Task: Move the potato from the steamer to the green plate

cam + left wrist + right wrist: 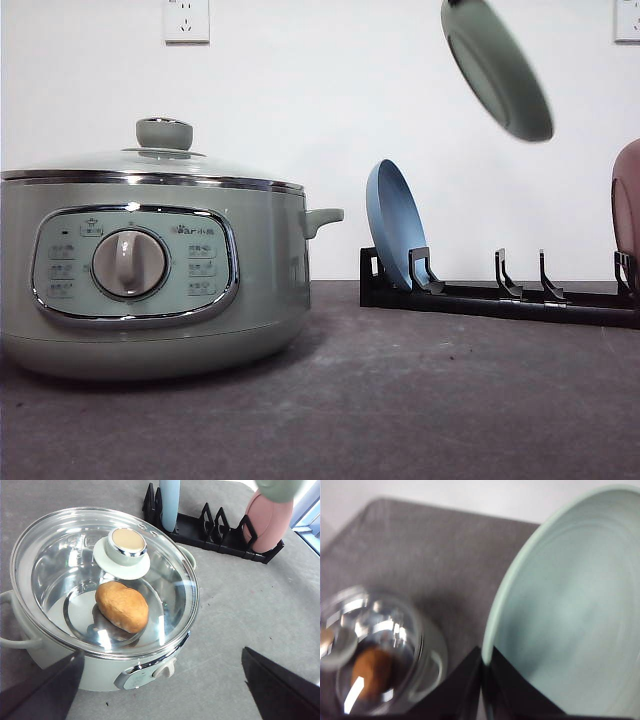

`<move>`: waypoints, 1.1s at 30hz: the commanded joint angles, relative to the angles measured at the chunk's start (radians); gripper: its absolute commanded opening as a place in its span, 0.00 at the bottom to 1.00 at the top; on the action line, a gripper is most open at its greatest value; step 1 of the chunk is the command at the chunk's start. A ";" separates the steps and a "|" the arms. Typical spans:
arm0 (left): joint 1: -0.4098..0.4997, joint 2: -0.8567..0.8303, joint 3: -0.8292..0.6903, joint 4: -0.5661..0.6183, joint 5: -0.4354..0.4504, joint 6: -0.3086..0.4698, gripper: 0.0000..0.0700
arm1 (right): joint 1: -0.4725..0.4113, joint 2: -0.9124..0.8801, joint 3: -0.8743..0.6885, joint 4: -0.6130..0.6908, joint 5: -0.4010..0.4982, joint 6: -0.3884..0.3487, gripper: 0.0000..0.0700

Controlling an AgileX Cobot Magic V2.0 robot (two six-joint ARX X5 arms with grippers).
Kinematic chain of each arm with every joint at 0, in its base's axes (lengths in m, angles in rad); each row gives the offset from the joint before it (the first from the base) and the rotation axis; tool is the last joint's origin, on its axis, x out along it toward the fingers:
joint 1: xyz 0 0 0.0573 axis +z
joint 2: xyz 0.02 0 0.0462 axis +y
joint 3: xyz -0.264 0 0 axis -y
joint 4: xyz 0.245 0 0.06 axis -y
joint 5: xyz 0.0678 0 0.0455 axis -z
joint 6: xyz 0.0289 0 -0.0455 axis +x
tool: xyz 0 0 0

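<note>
Grey desk point(420, 400) carries the steamer point(150, 270), lid on, potato point(122, 606) inside. My right claw point(482, 680) pinches the green plate point(497, 68) aloft at two o'clock, readying it. My left claw point(160, 680) hangs wide over the steamer.

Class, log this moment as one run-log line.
right hand: shut on green plate, held aloft | left hand: open above steamer | lid: on | potato: inside

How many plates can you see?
3: the green plate held up in the air by the right gripper, a blue plate and a pink plate standing in the rack.
</note>
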 commanded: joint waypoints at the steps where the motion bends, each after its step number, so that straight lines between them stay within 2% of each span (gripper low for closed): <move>1: -0.002 0.005 0.026 0.005 0.003 0.012 0.92 | 0.039 -0.003 0.026 -0.052 0.041 -0.085 0.01; 6: -0.002 0.005 0.026 0.006 0.003 0.012 0.92 | 0.170 -0.029 0.023 -0.239 0.173 -0.148 0.01; 9: -0.002 0.005 0.026 0.006 0.003 0.012 0.92 | 0.261 -0.029 0.007 -0.344 0.266 -0.158 0.01; 12: -0.002 0.005 0.026 0.008 0.003 0.012 0.92 | 0.350 -0.030 -0.035 -0.384 0.338 -0.157 0.01; 21: -0.002 0.005 0.026 0.007 0.003 0.012 0.92 | 0.555 -0.030 -0.248 -0.365 0.482 -0.098 0.01; 33: -0.002 0.005 0.026 0.007 0.003 0.012 0.92 | 0.708 -0.029 -0.553 -0.181 0.514 -0.014 0.01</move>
